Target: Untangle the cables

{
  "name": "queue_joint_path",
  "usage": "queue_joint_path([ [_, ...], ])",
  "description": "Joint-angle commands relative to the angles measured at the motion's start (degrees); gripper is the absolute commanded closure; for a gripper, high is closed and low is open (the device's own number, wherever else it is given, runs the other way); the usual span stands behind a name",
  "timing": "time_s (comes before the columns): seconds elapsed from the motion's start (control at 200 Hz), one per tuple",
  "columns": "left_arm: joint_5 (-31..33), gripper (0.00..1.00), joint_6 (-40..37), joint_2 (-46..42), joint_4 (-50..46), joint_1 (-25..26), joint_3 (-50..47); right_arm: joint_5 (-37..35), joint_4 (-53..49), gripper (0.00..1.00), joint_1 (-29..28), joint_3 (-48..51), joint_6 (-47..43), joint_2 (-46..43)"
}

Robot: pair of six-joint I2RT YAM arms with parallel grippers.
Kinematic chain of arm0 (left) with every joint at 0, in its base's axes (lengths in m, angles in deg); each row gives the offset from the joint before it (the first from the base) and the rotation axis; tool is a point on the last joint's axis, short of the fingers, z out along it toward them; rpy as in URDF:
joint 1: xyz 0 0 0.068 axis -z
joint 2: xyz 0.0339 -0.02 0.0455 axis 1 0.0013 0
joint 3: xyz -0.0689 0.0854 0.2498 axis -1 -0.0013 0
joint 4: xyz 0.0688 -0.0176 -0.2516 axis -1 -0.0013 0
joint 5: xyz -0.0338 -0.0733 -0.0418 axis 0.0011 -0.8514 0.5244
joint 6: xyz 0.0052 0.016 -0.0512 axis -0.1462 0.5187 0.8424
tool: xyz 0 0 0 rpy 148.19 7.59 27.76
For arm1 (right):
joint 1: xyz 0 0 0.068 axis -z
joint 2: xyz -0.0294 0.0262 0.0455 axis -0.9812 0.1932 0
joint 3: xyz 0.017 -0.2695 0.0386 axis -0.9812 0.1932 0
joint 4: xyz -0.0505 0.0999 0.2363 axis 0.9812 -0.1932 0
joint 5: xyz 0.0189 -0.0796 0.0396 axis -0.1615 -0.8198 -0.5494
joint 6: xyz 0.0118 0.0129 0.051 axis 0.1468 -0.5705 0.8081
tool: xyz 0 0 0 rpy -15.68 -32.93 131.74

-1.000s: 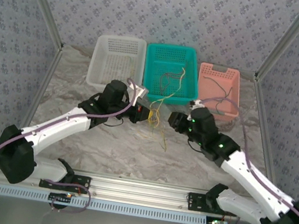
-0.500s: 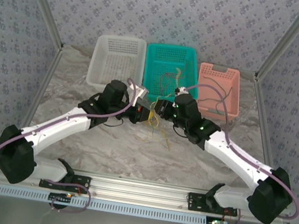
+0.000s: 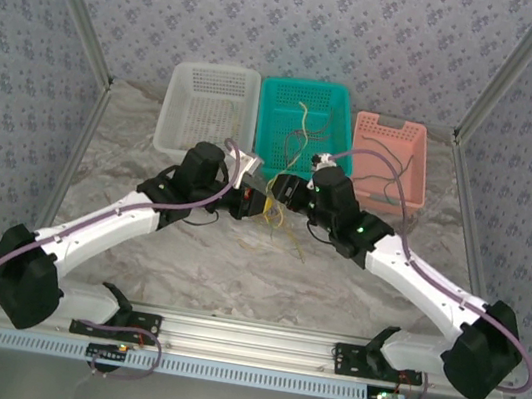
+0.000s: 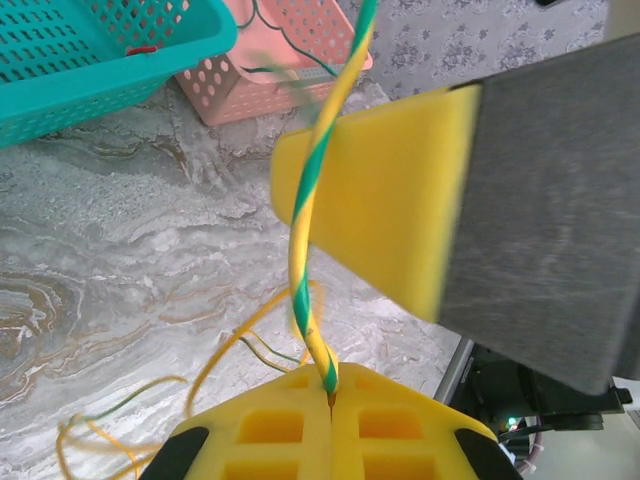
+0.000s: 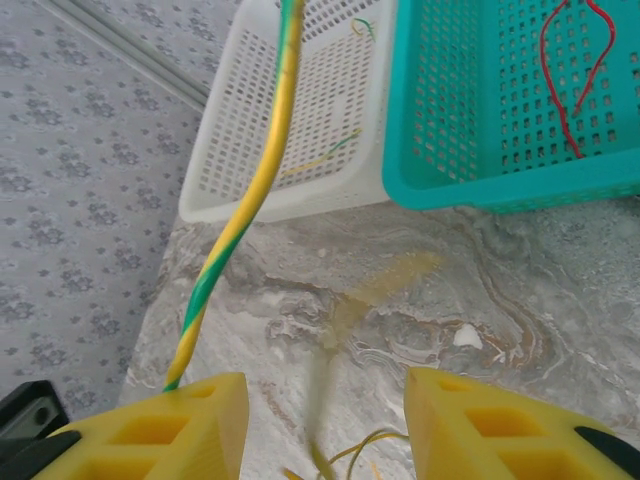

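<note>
Cables [image 3: 282, 224]: we list a small tangle of thin yellow, green and orange wires between the two grippers, over the marbled table [image 3: 187, 253], just before the teal basket [image 3: 307, 86]. Striped wire [image 4: 300, 250]: yellow-green twist, pinched in the closed left gripper [image 4: 330, 385]. Right gripper [image 5: 325, 400]: jaws partly apart, clasping nothing.

A marbled grey-white surface [image 3: 186, 258] carries three perforated baskets in a row along its far edge: a white basket [image 3: 216, 68], a teal basket [image 3: 309, 87] and a pink basket [image 3: 391, 128]. Loose yellow-green cables [image 3: 291, 244] trail onto it nearer the middle.
</note>
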State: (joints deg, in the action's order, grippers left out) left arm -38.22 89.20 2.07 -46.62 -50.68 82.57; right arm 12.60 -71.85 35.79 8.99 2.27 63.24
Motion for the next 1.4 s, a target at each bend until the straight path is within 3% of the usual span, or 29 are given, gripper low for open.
queue_joint_path([
  [0.0, -3.57, 1.00, 0.76, -0.89, 1.64, -0.27, 2.05, 1.05, 3.44, 0.53, -0.46, 1.34, -0.44, -1.63],
  [0.135, -8.17, 1.00, 2.70, -0.85, 4.20, -1.33, 1.93, 3.90, 5.09, 0.51, -0.16, 2.83, 0.27, -3.24],
  [0.28, -11.13, 1.00, 4.04, -1.03, 5.14, -2.44, 2.37, 5.13, 3.07, 0.60, 1.17, 2.53, 0.56, -3.54],
  [0.565, -11.70, 1.00, 5.11, -1.68, 5.96, -2.68, 2.48, 1.55, 0.69, 1.00, 2.88, 3.44, 2.95, -4.40],
  [0.834, -5.41, 1.00, 8.81, -5.05, 10.13, -5.86, 1.78, -6.62, -7.27, 1.00, 5.29, 10.28, 13.32, -12.81],
  [0.944, -2.08, 1.00, 11.58, -5.29, 14.49, -6.98, 2.27, -5.66, -9.80, 1.00, 5.69, 13.80, 20.38, -13.00],
  [1.114, 4.32, 1.00, 14.85, -5.16, 21.90, -7.02, 2.34, -0.91, 1.03, 1.00, 5.07, 25.02, 34.89, -12.13],
  [1.289, 6.28, 1.00, 17.93, -4.14, 27.16, -7.02, 2.27, -5.51, 13.30, 1.00, 0.68, 35.88, 51.87, -13.08],
  [1.394, 7.18, 1.00, 20.17, -3.75, 31.46, -7.06, 0.47, -7.17, 14.81, 1.00, -1.54, 37.40, 58.15, -13.16],
])
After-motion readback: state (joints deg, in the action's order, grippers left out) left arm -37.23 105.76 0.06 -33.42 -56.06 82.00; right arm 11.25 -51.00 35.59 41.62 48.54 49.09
